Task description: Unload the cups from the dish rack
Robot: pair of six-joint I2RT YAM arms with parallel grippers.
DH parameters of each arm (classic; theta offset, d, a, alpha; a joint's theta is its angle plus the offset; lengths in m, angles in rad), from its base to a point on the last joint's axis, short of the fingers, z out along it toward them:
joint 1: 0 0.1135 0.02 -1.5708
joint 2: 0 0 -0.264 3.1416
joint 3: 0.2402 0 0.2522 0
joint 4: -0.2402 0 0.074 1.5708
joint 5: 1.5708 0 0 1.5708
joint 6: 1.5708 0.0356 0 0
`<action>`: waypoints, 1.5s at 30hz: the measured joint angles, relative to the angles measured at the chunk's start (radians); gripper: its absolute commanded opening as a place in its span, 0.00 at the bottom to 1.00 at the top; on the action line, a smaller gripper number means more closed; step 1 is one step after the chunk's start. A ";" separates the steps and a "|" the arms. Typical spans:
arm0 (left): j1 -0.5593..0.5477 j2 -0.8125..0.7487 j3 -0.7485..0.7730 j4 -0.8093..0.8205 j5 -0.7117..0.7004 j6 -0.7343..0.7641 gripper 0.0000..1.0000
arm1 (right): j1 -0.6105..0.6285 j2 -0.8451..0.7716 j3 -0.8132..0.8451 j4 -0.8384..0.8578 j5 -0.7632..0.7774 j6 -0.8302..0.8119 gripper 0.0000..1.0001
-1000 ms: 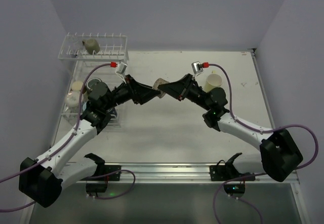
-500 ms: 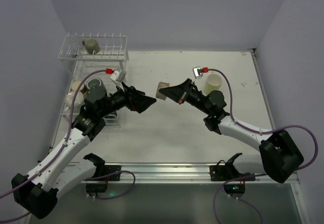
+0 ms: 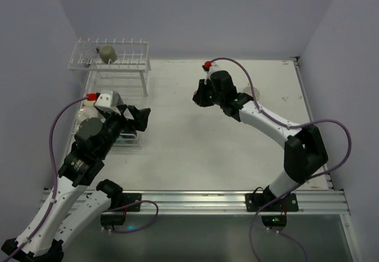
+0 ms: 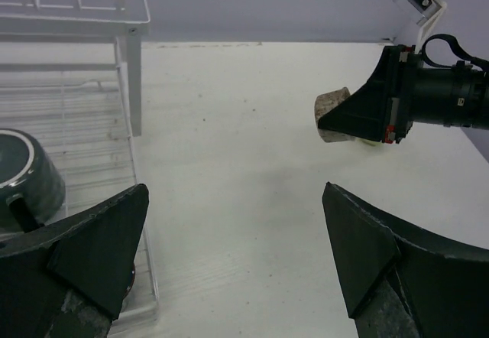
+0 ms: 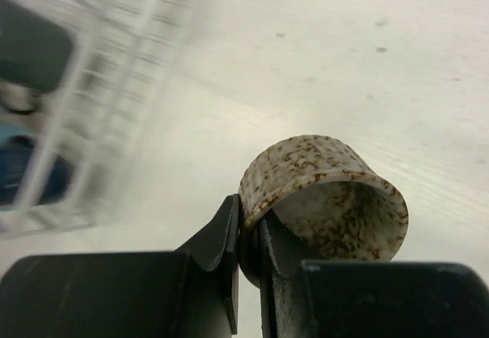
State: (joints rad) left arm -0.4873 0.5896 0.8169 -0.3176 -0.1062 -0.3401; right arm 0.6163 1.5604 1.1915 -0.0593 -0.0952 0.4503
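Found left gripper (image 4: pixel 235 200) spread wide on nothing, likely readied for a pick, with dish rack (image 4: pixel 130 93) and dark grey cup (image 4: pixel 27 173) just beside its left finger. Found right gripper (image 5: pixel 248 227) clamped on wall of speckled cup (image 5: pixel 328 193), one finger inside, judged for carrying off.

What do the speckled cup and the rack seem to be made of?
The speckled cup: probably glazed ceramic or stoneware, cream with brown flecks and a thick rim. The rack: thin white wire, likely coated metal or plastic; the look leaves it open.
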 measured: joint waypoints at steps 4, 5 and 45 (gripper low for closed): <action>0.000 0.004 -0.043 -0.015 -0.063 0.031 1.00 | -0.039 0.169 0.109 -0.161 0.101 -0.146 0.00; 0.000 0.009 -0.051 -0.020 -0.073 0.038 1.00 | -0.053 0.206 0.123 -0.191 0.113 -0.174 0.00; 0.076 0.230 0.170 -0.100 -0.116 0.010 1.00 | -0.201 0.267 0.271 -0.425 0.056 -0.207 0.85</action>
State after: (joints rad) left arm -0.4114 0.8192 0.9867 -0.4171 -0.2226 -0.3305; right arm 0.4156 1.8271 1.4628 -0.4843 -0.0391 0.2436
